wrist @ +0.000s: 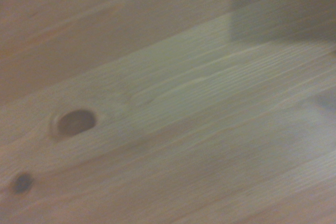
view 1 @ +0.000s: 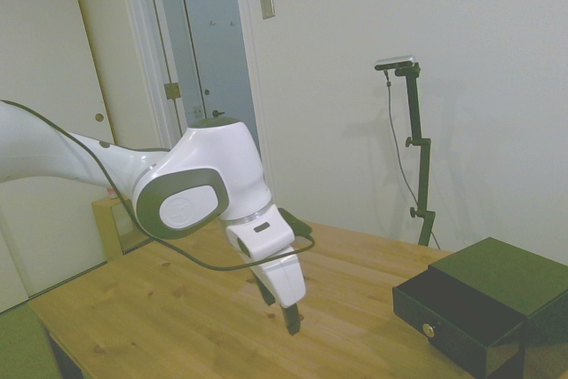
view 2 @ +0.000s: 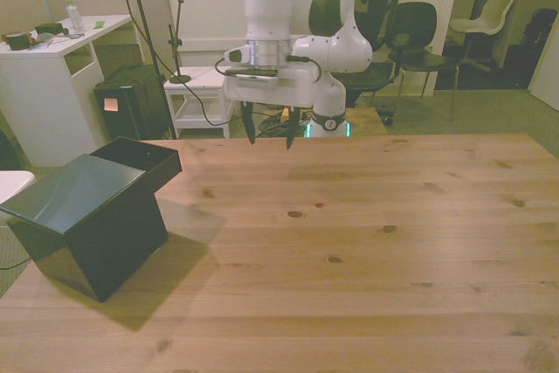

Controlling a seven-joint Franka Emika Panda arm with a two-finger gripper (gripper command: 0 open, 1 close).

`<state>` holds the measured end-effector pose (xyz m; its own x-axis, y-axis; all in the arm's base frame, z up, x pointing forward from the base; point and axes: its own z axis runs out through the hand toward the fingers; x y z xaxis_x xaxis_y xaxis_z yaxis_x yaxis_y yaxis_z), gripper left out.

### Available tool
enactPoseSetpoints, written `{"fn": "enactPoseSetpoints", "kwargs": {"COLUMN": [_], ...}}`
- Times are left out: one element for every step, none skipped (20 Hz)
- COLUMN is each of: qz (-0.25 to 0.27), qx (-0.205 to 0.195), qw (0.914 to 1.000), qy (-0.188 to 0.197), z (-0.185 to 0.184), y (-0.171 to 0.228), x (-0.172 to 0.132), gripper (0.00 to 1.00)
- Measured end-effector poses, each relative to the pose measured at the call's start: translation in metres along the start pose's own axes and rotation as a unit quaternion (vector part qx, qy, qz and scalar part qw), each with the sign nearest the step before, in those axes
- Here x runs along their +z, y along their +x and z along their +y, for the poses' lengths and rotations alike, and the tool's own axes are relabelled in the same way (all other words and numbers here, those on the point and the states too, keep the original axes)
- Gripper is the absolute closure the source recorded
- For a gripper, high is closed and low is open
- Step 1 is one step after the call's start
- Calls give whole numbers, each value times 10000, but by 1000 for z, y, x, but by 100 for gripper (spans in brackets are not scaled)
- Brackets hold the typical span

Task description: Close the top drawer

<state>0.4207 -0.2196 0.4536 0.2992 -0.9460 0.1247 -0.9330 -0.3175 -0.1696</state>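
The top drawer [view 1: 453, 310] stands pulled out of the small black cabinet [view 1: 501, 277], its flat front with the round gold knob [view 1: 429, 329] jutting clear of the cabinet's face; in the front view the cabinet sits at the table's [view 2: 349, 242] left corner and the drawer [view 2: 140, 156] opens toward the table's far side. The step in hand looks like the approach, and nothing is touching yet. To do it well, the end effector [view 2: 268, 134] should probably come round in front of the drawer's face, drop to the height of that face, and push squarely along the line on which the drawer slides, so the load goes into the slides and not sideways into the light cabinet, which could skid or twist on the smooth wood. Contact on the flat panel beside the knob seems safer than on the knob itself, where a fingertip could slip off. The arm hangs over the far part of the table, well apart from the cabinet, with the wrist turned down and the end effector [view 1: 286, 315] pointing at the boards and tilted a little. Its two dark fingers [view 2: 247, 126] are spread, with a plain gap between them and nothing held. The wrist view shows only blurred wood grain and a dark knot [wrist: 75, 121].
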Motion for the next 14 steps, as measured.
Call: {"fn": "enactPoseSetpoints", "kwargs": {"qz": [31,58,81,102,121,141,163,187,217,246,273,290,293,289], "qx": [103,202,289,359,422,484,537,566,578,585,567,561,570,564], "qw": [9999,9998,9995,9993,9990,9987,9984,9982,9981,9979,9980,9980,9979,9980], "qy": [8,6,-4,-20,-37,-57,-70,-78,-84,-91,-90,-87,-85,-80], "z": [2,3,5,6,6,7,9,10,11,12,13,13,13,12], "y": [13,26,38,48,58,68,76,85,93,101,108,114,119,123], "x": [-1,-1,0,1,3,4,5,5,5,4,3,2,1,2], "gripper": [0,0,0,0,0,0,0,100,100,100,100,100,100,100]}}
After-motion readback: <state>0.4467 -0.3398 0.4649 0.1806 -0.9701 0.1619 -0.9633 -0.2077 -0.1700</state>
